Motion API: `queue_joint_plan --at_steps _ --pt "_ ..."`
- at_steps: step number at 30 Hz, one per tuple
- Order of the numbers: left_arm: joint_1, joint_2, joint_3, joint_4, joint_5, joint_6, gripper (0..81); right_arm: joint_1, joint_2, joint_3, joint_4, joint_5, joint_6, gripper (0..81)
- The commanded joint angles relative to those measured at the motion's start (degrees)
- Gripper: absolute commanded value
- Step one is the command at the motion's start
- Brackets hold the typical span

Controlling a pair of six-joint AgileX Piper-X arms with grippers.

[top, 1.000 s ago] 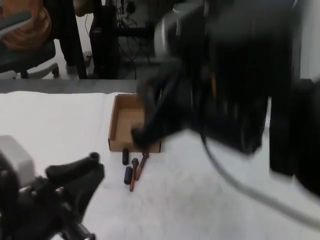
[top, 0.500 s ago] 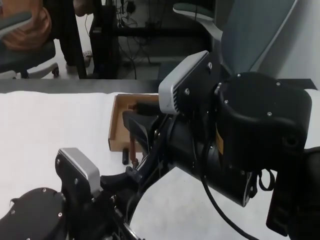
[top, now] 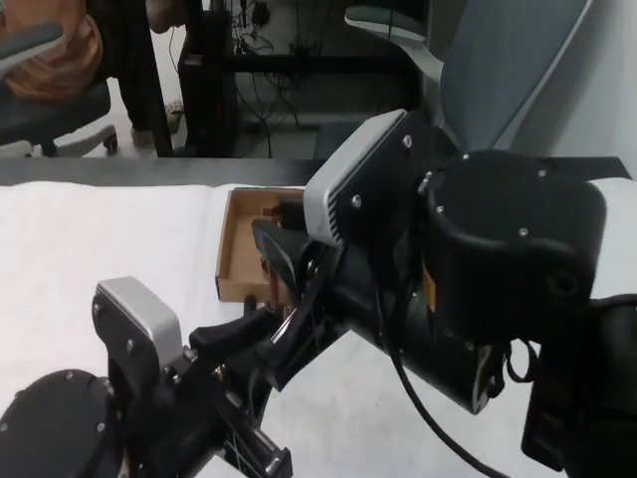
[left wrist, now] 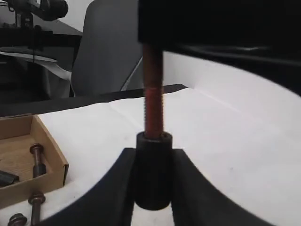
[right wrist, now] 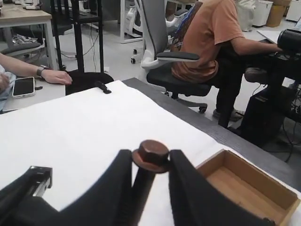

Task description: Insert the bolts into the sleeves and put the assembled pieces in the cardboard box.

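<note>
In the high view, the right arm (top: 478, 289) and the left arm (top: 129, 398) met over the white-covered desk (top: 100, 239), just in front of the cardboard box (top: 239, 249). The arms hid the joint itself.

In the left wrist view, the left end effector (left wrist: 153, 190) was closed snugly around a black sleeve (left wrist: 153, 165) and held it upright. The copper bolt (left wrist: 153, 101) came down from the right end effector's dark body, and its threaded tip was just inside the sleeve's mouth. Shaft and sleeve looked in line. The cardboard box lay off to one side with what looked like an assembled piece (left wrist: 37, 160) inside, and a loose bolt (left wrist: 33, 205) lay on the desk just outside its wall.

In the right wrist view, the right end effector (right wrist: 149, 181) was clamped on the bolt's shaft just under the hex head (right wrist: 150, 154), with the box beyond.

Insertion seemed barely begun. To do it well, the right arm should probably push straight along the sleeve's axis with no sideways lean, since the threads could catch on the rim. The left grip should stay firm so the sleeve cannot tilt or slip, and the push should end once the head seats.
</note>
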Motion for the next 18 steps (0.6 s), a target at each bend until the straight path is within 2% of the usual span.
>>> queue_joint_plan --at_steps 1,18 --pt "-0.3 0.0 -0.3 -1.7 -0.5 -0.2 1.8 0.0 0.8 -0.1 -0.8 0.5 0.0 0.6" --pt "-0.3 0.0 -2.0 -6.4 -3.3 -0.2 1.8 1.2 1.5 -0.1 -1.1 1.7 1.4 0.6"
